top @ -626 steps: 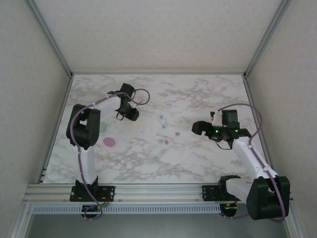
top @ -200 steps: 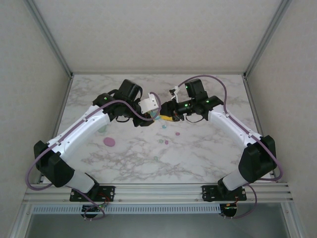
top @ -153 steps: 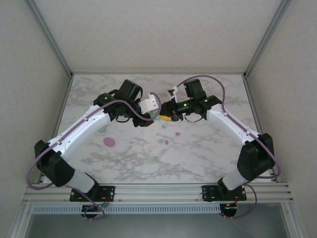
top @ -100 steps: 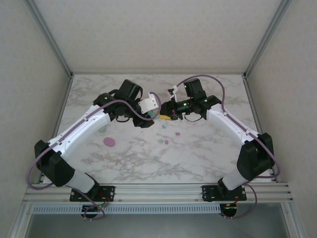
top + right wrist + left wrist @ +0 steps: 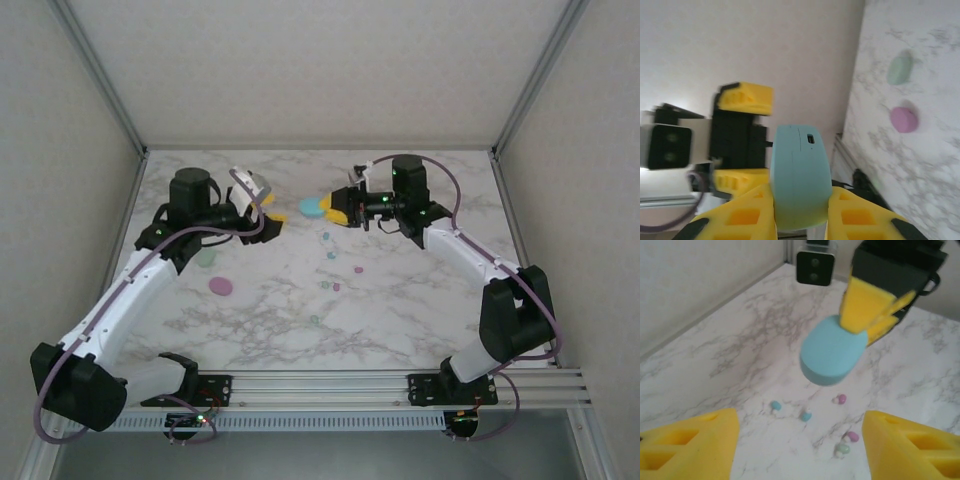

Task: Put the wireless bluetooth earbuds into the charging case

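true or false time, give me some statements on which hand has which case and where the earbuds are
1. The right hand grips the cyan case above the table. True.
2. The left hand is clamped on the cyan case. False: its fingers stand apart and empty, clear of the case.
3. Every one of the earbuds sits inside a case. False: several lie loose on the marble.
4. The pink case lies on the table. True.
5. The mint case is stacked on the pink case. False: they lie apart.
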Controlling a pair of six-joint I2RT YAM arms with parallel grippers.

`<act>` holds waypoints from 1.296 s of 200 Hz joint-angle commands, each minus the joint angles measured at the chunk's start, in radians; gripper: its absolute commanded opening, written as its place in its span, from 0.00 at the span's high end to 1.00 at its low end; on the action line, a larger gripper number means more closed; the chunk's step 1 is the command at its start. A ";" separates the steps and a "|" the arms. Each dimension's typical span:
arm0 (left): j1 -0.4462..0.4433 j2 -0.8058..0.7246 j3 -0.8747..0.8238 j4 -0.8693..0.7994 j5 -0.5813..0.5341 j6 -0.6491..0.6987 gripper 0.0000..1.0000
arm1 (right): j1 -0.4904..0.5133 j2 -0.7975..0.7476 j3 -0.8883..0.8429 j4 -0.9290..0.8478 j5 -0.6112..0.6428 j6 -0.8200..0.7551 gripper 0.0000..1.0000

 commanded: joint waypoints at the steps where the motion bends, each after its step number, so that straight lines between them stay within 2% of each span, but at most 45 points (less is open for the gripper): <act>1: 0.001 -0.005 -0.034 0.211 0.088 -0.086 0.37 | 0.011 0.003 0.011 0.379 -0.066 0.300 0.88; 23: 0.001 0.007 -0.054 0.322 0.102 -0.136 0.37 | 0.018 0.027 0.049 0.479 -0.077 0.416 0.89; 66: 0.001 0.047 -0.044 0.498 0.182 -0.240 0.37 | 0.025 0.017 0.097 0.401 -0.118 0.385 0.88; 96: 0.001 0.079 -0.010 0.484 0.266 -0.244 0.36 | 0.028 0.011 0.088 0.388 -0.118 0.379 0.88; 140: -0.007 0.096 0.019 0.451 0.310 -0.234 0.36 | 0.037 0.013 0.102 0.388 -0.123 0.378 0.88; 183: -0.026 0.106 0.039 0.448 0.318 -0.238 0.38 | 0.044 0.019 0.104 0.392 -0.124 0.380 0.88; 259: -0.044 0.126 0.076 0.351 0.326 -0.175 0.49 | 0.049 0.023 0.105 0.454 -0.116 0.420 0.87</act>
